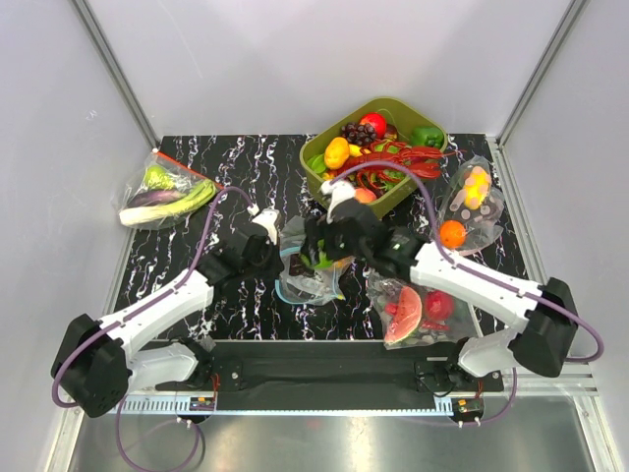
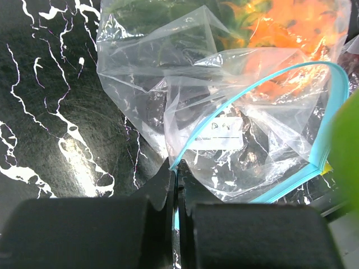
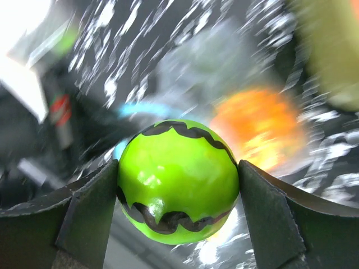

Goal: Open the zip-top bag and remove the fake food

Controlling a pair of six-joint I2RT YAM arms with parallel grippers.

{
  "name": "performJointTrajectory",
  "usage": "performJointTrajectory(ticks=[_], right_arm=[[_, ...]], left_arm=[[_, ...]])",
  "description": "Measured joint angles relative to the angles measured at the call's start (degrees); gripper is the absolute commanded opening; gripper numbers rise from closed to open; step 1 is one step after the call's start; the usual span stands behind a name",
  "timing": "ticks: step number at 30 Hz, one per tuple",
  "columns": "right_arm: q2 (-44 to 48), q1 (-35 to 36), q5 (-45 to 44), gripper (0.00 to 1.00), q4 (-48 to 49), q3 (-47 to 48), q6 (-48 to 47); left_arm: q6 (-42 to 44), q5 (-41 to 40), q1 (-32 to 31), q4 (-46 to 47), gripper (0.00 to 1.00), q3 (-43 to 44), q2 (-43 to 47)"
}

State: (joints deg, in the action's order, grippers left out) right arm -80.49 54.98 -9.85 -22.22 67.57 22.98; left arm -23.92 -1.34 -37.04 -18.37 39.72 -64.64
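The zip-top bag (image 1: 307, 278) lies crumpled at the table's middle, its teal zip strip (image 2: 263, 84) curving around a gaping mouth. My left gripper (image 2: 176, 168) is shut on that strip at the mouth's near corner, seen in the top view at the bag's left edge (image 1: 276, 258). My right gripper (image 3: 178, 179) is shut on one piece of fake food, a glossy green ball (image 3: 178, 168) with black wavy stripes, held above the bag's mouth (image 1: 320, 258). An orange pineapple (image 2: 280, 22) still shows through the plastic at the bag's far end.
An olive-green bin (image 1: 418, 113) of toy produce with a red lobster stands at the back. A bag of green vegetables (image 1: 162, 192) lies far left. A bag with a watermelon slice (image 1: 413, 310) and another with yellow and orange fruit (image 1: 470, 202) lie to the right.
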Motion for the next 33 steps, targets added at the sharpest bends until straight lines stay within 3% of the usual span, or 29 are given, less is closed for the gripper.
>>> performJointTrajectory(ticks=[9,16,22,25,30,33], right_arm=[[0.0,-18.8,0.4,0.47,5.2,9.9,-10.5],[-14.1,-30.6,4.8,0.47,10.8,22.6,-14.1],[-25.0,-32.8,8.9,0.48,9.5,26.4,-14.4],[-27.6,-32.6,10.6,0.56,8.5,26.9,-14.2],[-28.0,-32.3,11.0,0.88,7.5,26.9,-14.0],[-27.9,-32.3,11.0,0.97,7.4,26.9,-14.1]], left_arm=[[0.0,0.0,0.0,0.1,0.00,0.0,-0.4],[0.0,0.1,0.0,0.0,0.00,0.0,-0.4],[0.0,0.1,0.0,0.0,0.00,0.0,-0.4],[0.0,0.1,0.0,0.0,0.00,0.0,-0.4],[0.0,0.1,0.0,0.1,0.00,0.0,-0.7],[0.0,0.1,0.0,0.1,0.00,0.0,-1.0]])
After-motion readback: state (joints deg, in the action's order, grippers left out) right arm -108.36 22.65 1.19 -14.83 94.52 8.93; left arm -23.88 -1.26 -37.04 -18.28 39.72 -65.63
